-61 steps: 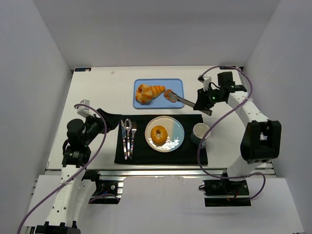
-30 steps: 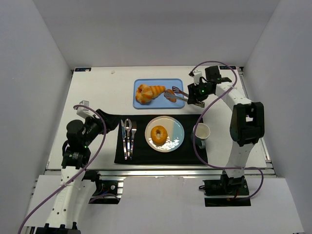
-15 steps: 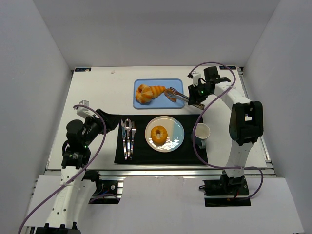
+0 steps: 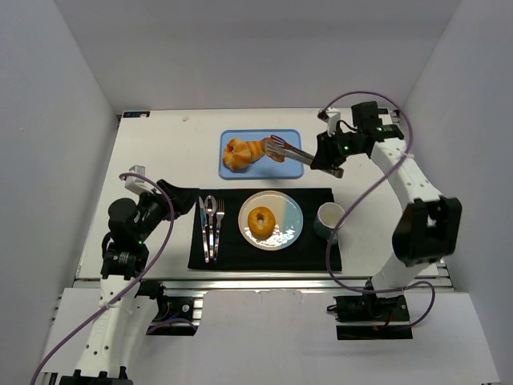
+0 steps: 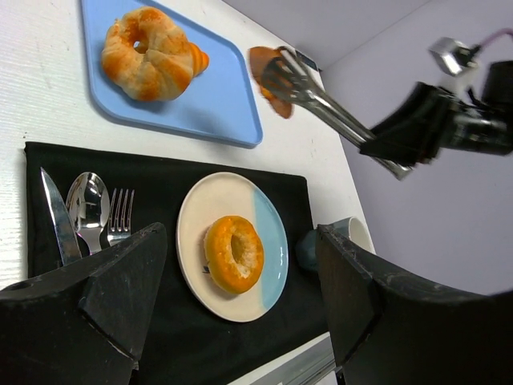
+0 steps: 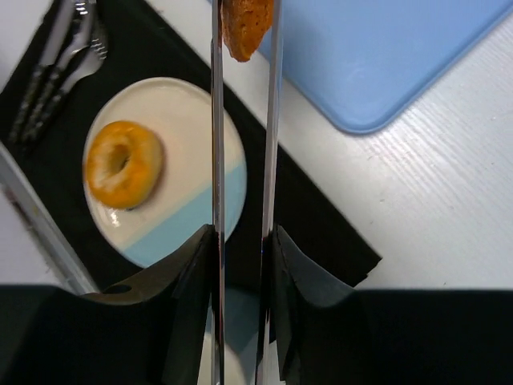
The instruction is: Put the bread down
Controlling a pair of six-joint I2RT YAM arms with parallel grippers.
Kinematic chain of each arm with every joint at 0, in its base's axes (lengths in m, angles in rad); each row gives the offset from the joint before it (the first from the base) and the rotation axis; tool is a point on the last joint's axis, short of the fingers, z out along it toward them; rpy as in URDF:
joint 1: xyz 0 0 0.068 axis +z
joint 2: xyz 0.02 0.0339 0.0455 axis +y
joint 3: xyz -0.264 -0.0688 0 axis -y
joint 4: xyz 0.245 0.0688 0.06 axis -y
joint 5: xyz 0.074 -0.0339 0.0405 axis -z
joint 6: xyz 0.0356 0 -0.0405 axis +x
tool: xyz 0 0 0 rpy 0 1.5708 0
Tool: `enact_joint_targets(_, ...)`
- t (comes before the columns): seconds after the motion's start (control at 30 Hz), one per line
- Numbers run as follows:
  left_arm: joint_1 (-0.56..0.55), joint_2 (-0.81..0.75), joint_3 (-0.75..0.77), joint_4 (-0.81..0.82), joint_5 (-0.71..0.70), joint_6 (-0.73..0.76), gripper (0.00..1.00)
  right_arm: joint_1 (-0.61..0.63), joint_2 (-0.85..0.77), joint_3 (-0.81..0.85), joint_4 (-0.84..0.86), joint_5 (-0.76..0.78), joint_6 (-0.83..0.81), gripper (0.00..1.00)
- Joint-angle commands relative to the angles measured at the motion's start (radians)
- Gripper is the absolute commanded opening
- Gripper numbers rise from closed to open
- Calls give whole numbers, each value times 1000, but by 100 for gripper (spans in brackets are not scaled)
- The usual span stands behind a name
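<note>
Right arm (image 4: 413, 188) swung outward since 0.5 s ago. Right gripper (image 4: 327, 159) clamped tongs (image 4: 295, 154) pinching bread piece (image 6: 247, 24) above right edge of blue tray (image 4: 284, 169); tray held croissants (image 4: 240, 152). Plate (image 4: 290, 213) on tray's near side held doughnut (image 4: 261, 220). Left gripper (image 5: 239, 241) gaped, empty.

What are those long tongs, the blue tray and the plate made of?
The tongs look like polished metal: thin, silvery, mirror-bright arms. The blue tray seems to be plastic, matte with a rounded, moulded rim. The plate is probably glazed ceramic, judging by its glossy cream-and-blue surface.
</note>
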Motion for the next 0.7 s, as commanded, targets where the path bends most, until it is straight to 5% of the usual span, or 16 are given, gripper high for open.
enact_joint_targets(0.0, 0, -24, -20, 10, 3, -6, 84, -3, -133, -75, -97, -88, -42, 0)
enact_joint_targets(0.5, 2, -35, -36, 21, 18, -10, 84, 84, -367, -363, -182, 3, -122, 1)
enact_joint_targets(0.67, 0, -64, -40, -3, 10, -15, 84, 102, -357, -365, -191, 18, -119, 18)
